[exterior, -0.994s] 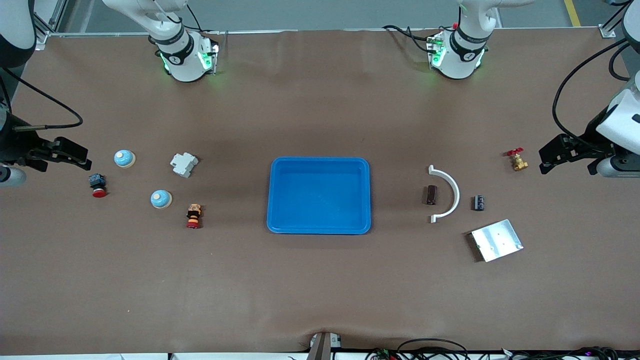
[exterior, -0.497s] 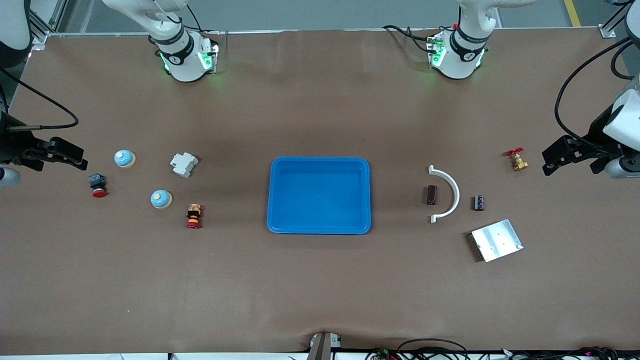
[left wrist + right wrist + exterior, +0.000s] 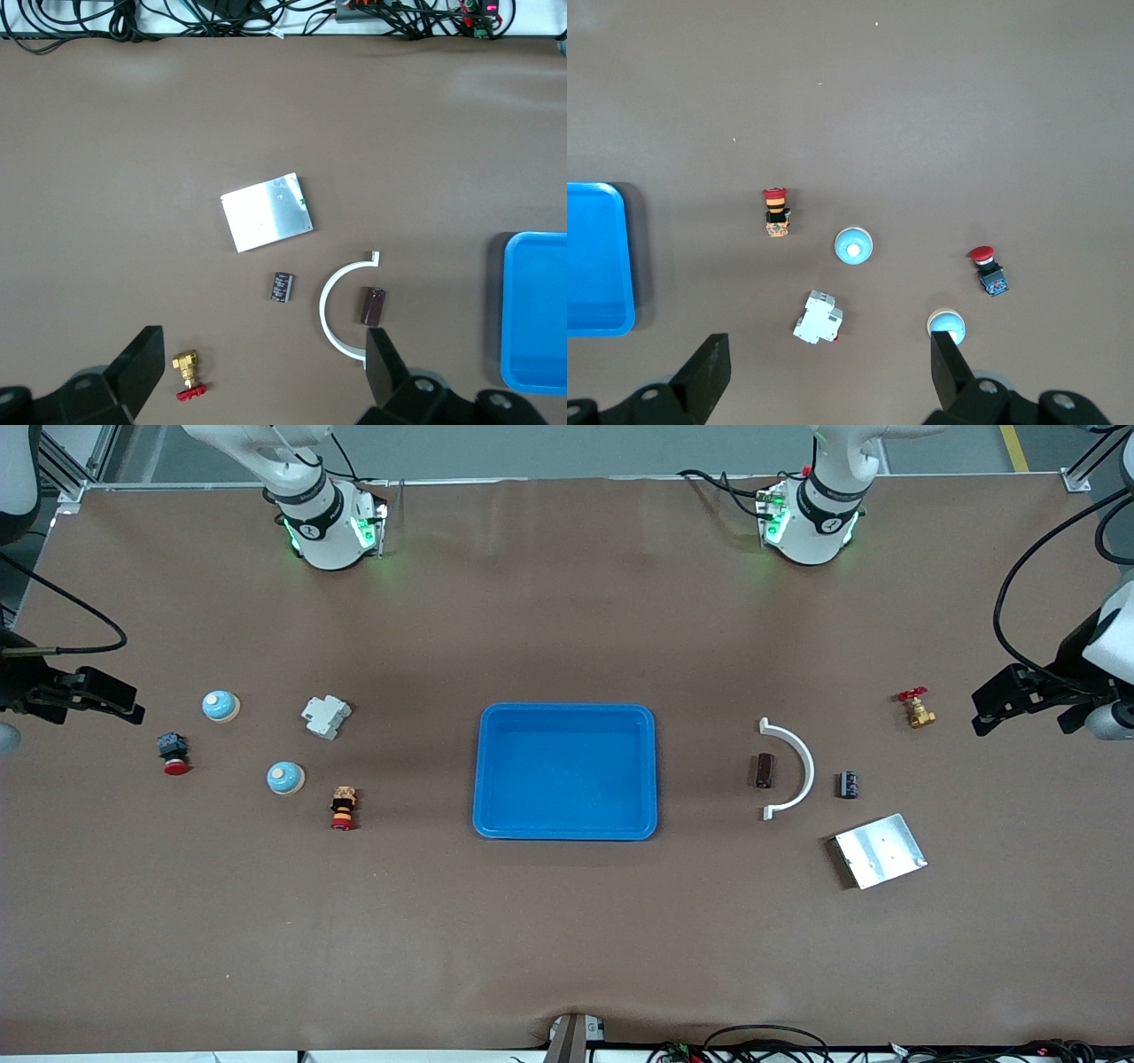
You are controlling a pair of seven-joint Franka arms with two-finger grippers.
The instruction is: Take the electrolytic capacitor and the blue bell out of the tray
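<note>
Two blue bells [image 3: 219, 706] [image 3: 284, 778] sit on the brown tabletop [image 3: 567, 921] toward the right arm's end, and two dark capacitors [image 3: 764, 770] [image 3: 849, 784] lie toward the left arm's end, either side of a white curved bracket [image 3: 793, 766]; the blue tray [image 3: 567, 828] in the middle holds nothing, so the task looks already met. Both grippers hang at the table's ends with jaws spread wide and empty: the left gripper [image 3: 992, 704] near a brass valve [image 3: 918, 710], the right gripper [image 3: 111, 700] near a red push button [image 3: 174, 753]. Little can go wrong from here, I judge, unless an arm sweeps low and knocks the valve or a bell, which would likely roll. A silver plate [image 3: 880, 850], a white breaker [image 3: 325, 716] and a striped red-capped button [image 3: 343, 807] also lie about. The covering is plain brown matting, slightly rippled at the camera's edge, with cables trailing along it and a grey floor past the arm bases.
</note>
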